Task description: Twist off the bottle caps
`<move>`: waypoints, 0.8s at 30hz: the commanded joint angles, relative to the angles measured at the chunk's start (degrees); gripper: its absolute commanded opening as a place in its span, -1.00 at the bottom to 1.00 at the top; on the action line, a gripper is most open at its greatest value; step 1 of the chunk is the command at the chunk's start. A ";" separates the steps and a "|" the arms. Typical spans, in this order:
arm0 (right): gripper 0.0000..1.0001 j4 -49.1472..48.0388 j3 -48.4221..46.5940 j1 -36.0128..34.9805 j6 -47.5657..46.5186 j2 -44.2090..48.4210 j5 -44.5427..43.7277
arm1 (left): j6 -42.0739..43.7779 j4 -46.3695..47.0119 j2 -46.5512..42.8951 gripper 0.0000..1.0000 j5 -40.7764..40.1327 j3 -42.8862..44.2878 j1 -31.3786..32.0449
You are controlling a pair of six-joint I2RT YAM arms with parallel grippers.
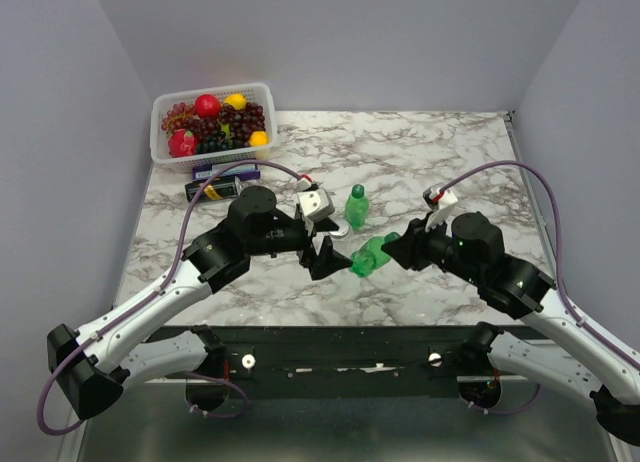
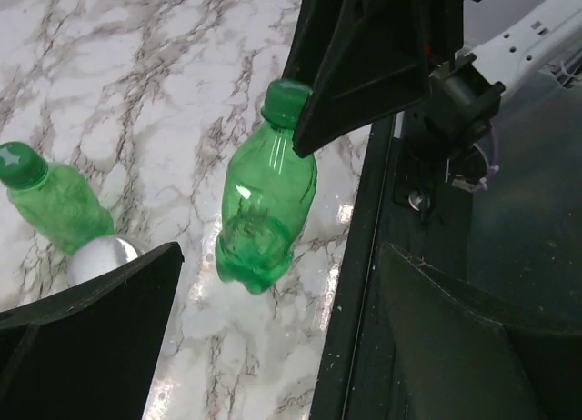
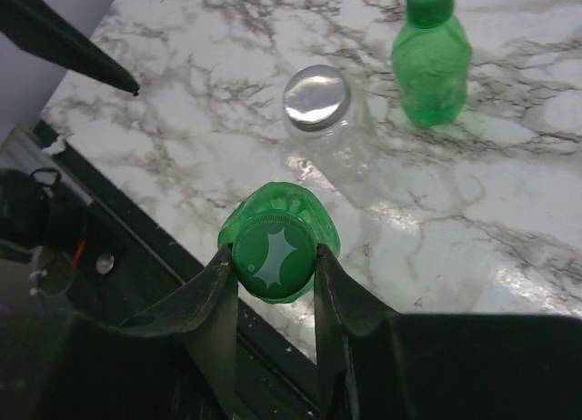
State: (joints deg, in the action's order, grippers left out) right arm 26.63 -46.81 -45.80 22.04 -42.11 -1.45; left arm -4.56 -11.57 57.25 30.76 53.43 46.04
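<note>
Foreground, at the left: the left gripper, its two black fingers spread wide and holding nothing. Just ahead of them, to the right, hangs a small translucent green plastic bottle. It is tilted, over the marble-patterned table. It appears clear of the surface, though contact at its base cannot be ruled out.

Its long axis runs from the base, which points toward the left gripper, up to the dark green screw cap at the right. There the right gripper pinches that cap from both sides, its wrist in line with the bottle's axis.

Judgement: the cap is not yet off. A twist needs the body braced, and the left arm is the nearer one to it. The body lies in front of the gap between the left fingers, not inside it.

Farther off, a squat clear bottle with silvery-grey cap stands to the left of a second upright green bottle. Both are capped and apart from either gripper.
</note>
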 commanded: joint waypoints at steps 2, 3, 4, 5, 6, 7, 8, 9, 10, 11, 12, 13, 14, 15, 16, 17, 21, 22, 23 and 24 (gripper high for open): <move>-0.99 -4.21 -1.62 -0.43 1.51 2.03 16.37 | 1.39 2.34 0.31 0.98 8.68 -0.69 0.45; -0.99 -5.53 -1.62 -0.52 1.77 2.20 17.79 | 1.22 2.26 0.75 0.97 9.40 -0.61 0.63; -0.99 -6.23 -1.62 -0.43 1.95 2.12 19.28 | 1.22 2.26 1.54 0.97 9.84 -0.52 0.89; -0.99 -7.03 -1.62 -0.43 2.04 2.03 21.99 | 1.04 1.91 1.89 0.98 9.93 -0.26 0.89; -0.99 -8.08 -1.71 -0.43 2.39 2.03 22.98 | 1.04 1.82 2.24 0.97 10.02 -0.17 1.07; -0.99 -8.44 -1.71 -0.43 2.39 1.68 23.86 | 1.04 1.73 2.60 0.97 9.84 -0.08 1.33; -0.99 -8.53 -1.88 -0.52 2.48 1.68 25.00 | 1.13 1.56 2.60 0.98 9.49 -0.08 1.42; -0.99 -8.70 -1.97 -0.43 2.74 1.76 25.27 | 1.04 1.47 2.51 0.97 8.53 -0.17 1.42; -0.99 -8.70 -2.06 -0.52 2.83 1.85 25.36 | 1.13 1.47 2.42 0.97 8.09 -0.25 1.51; -0.99 -8.79 -2.06 -0.43 3.09 2.11 25.79 | 0.87 1.81 2.42 0.98 8.08 -0.34 1.51; -0.99 -8.88 -2.06 -0.43 3.44 2.55 26.06 | 0.60 2.25 2.60 0.97 9.65 -0.52 1.42; -0.99 -9.05 -1.71 -0.43 3.79 2.82 26.24 | -0.62 2.87 3.30 0.97 10.80 -0.69 1.42; -0.99 -9.05 -1.54 -0.43 4.06 4.04 25.63 | -1.15 3.83 3.82 0.97 12.46 -0.87 1.51; -0.99 -9.14 -1.36 -0.43 4.50 4.57 25.45 | -1.59 4.10 4.35 0.98 13.78 -0.78 1.59; -0.99 -9.23 -1.01 -0.43 4.50 5.36 25.01 | -2.03 4.36 5.58 0.97 16.41 -0.70 1.60; -0.99 -9.23 -0.83 -0.43 4.67 6.41 24.31 | -2.64 4.71 6.11 0.97 17.48 -0.61 1.86; -0.99 -8.70 -0.74 -0.43 4.41 7.48 23.16 | -3.35 5.51 7.70 0.97 22.93 -0.61 3.08; -0.99 -8.53 -0.74 -0.43 4.24 7.48 23.16 | -3.35 5.68 8.04 0.97 23.46 -0.69 3.26; -0.99 -8.44 -0.74 -0.52 4.24 7.57 23.42 | -3.35 6.03 8.22 0.97 23.46 -0.96 3.44; -0.99 -8.44 -0.66 -0.52 4.32 7.48 23.51 | -3.44 6.21 8.22 0.97 23.38 -1.05 3.79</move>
State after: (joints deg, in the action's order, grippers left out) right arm 20.80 -46.76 -45.80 25.30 -35.42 21.23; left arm -7.07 -7.20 64.88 48.77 53.41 48.64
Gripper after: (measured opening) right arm 0.378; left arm 0.987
